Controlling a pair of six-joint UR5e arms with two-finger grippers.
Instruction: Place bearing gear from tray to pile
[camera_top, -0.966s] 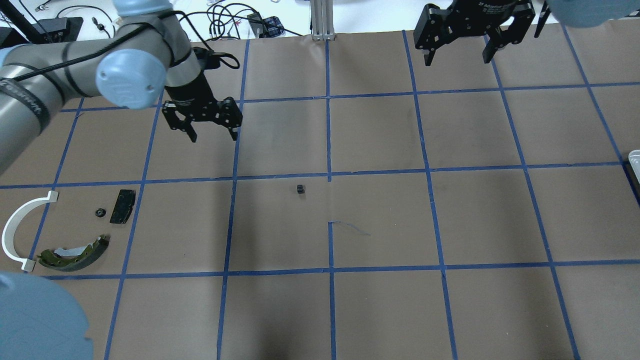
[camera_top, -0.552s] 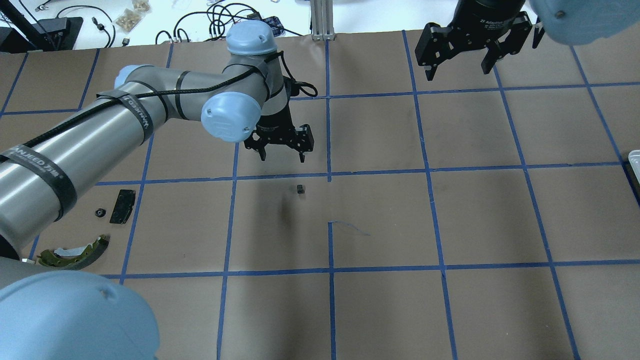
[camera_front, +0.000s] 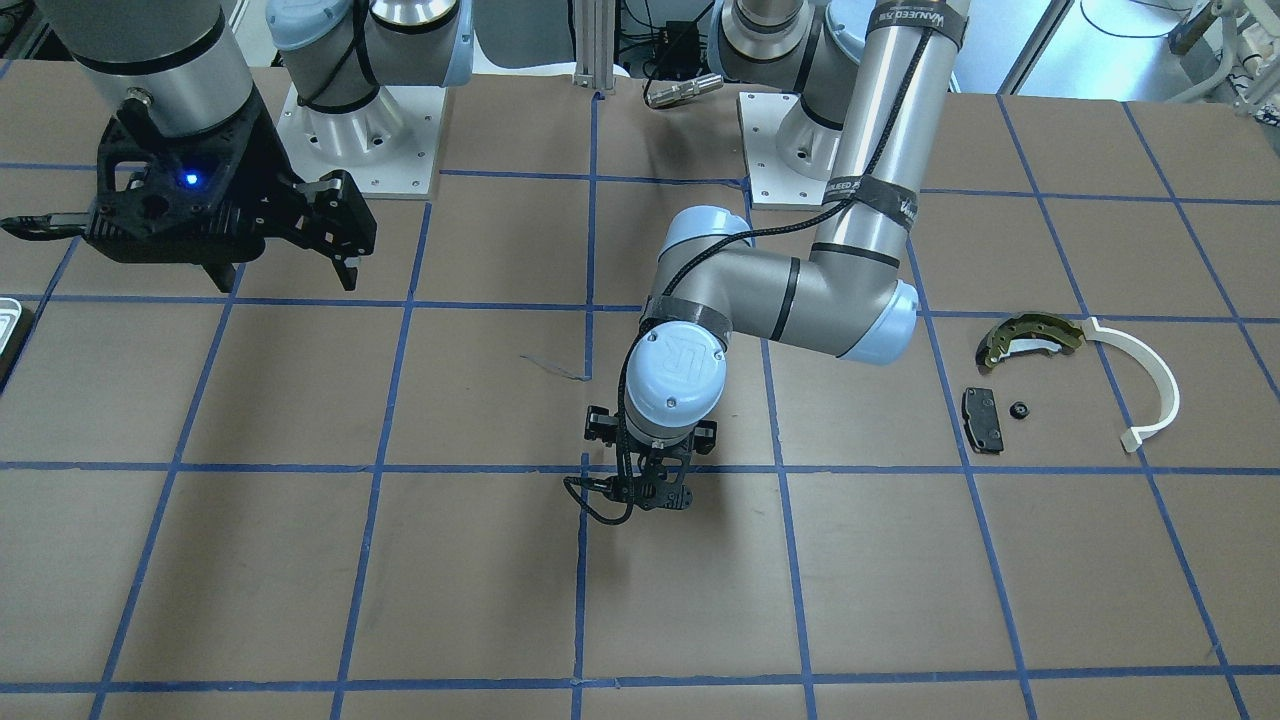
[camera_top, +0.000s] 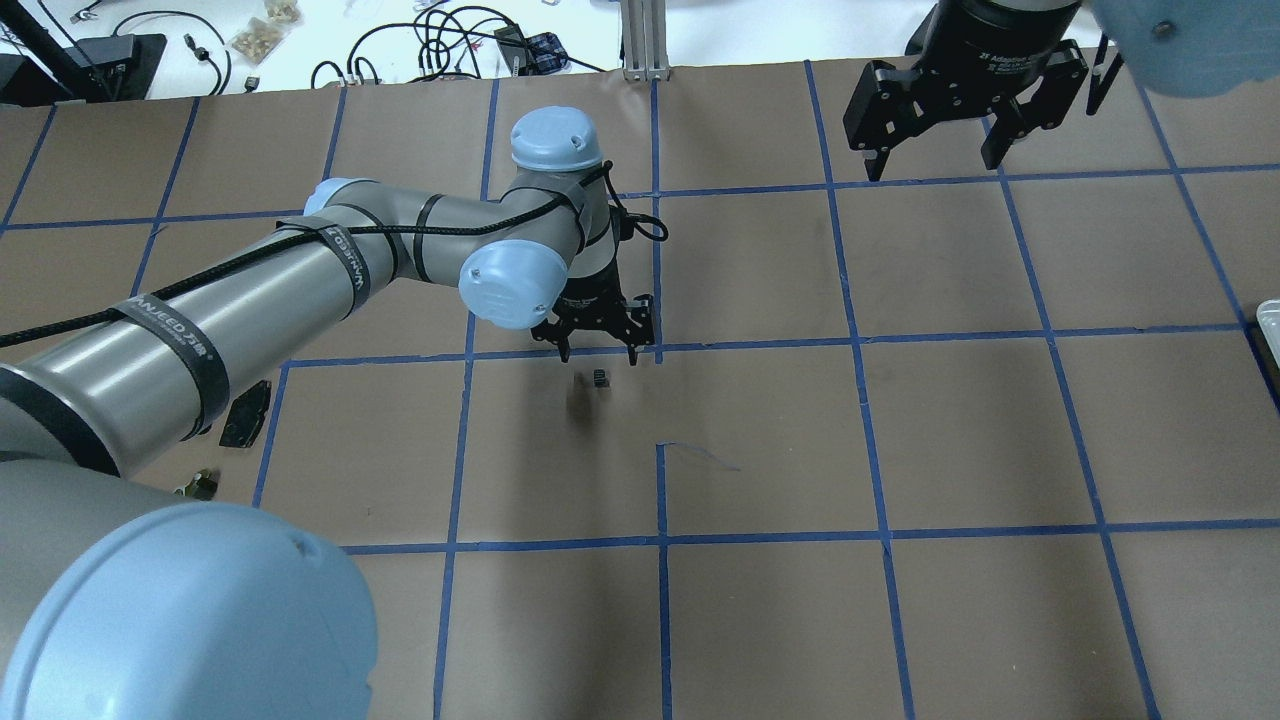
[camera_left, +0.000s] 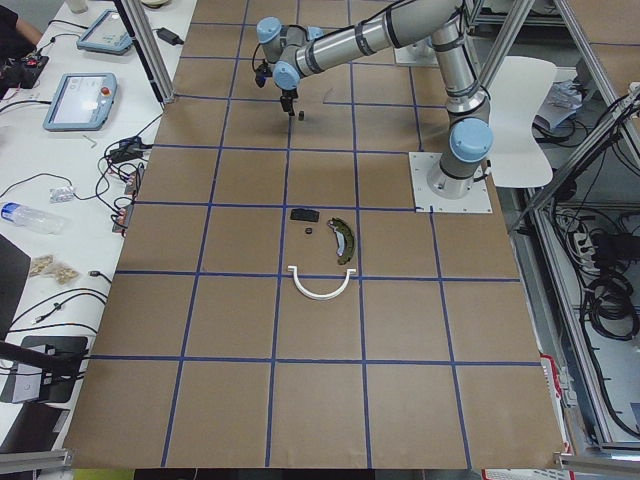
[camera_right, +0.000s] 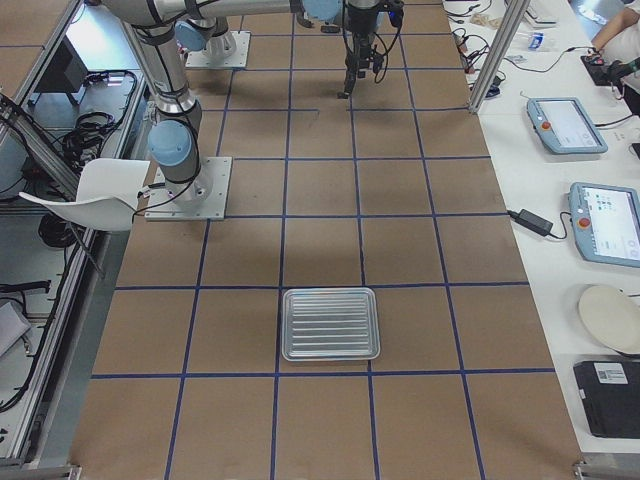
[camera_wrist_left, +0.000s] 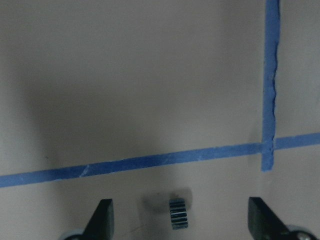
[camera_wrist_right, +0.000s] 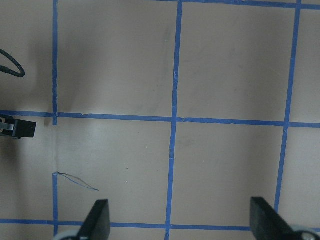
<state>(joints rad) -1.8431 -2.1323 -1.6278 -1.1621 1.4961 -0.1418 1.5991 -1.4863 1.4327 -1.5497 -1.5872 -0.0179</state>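
The bearing gear (camera_top: 600, 378) is a small black toothed ring lying on the brown table paper near the middle, away from the tray (camera_right: 284, 326) and from the pile. My left gripper (camera_top: 597, 352) hangs open just behind and above it. In the left wrist view the gear (camera_wrist_left: 177, 213) lies between the spread fingers of my left gripper (camera_wrist_left: 182, 220), untouched. The pile holds an olive brake shoe (camera_front: 1030, 337), a black brake pad (camera_front: 982, 418) and a white half-ring (camera_front: 1150, 385). My right gripper (camera_top: 935, 150) is open and holds nothing at the far right.
A small black nut (camera_front: 1019, 410) lies beside the brake pad. The left arm's long grey link (camera_top: 250, 290) covers much of the pile in the overhead view. Blue tape lines grid the table. Cables and tablets lie beyond the far edge.
My left arm swung from near the pile across to the table's middle and lowered over the gear. The right gripper drifted slightly nearer. The gear has not moved.
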